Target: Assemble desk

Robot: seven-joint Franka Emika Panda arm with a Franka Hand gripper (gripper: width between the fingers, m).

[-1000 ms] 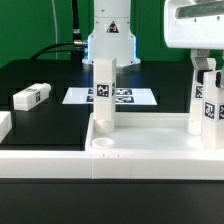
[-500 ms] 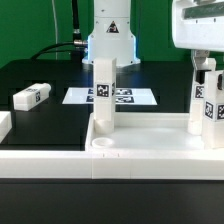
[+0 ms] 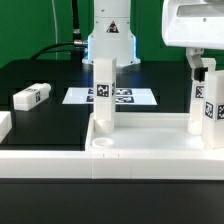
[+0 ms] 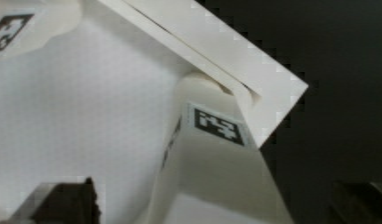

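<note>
Claw (image 3: 205, 68) spread, not gripping upright leg (image 3: 210, 110) in desk top (image 3: 140, 160). Next: turn back, grip same leg again to screw it in.

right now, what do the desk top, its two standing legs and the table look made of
Desk top: probably hard white plastic, smooth with slight sheen, crisp moulded rim.
Leg on the exterior view's left and leg on its right: apparently the same plastic; their black-and-white tags look printed, maybe stickers.
Table: black and matte; cloth or mat, cannot tell.
</note>
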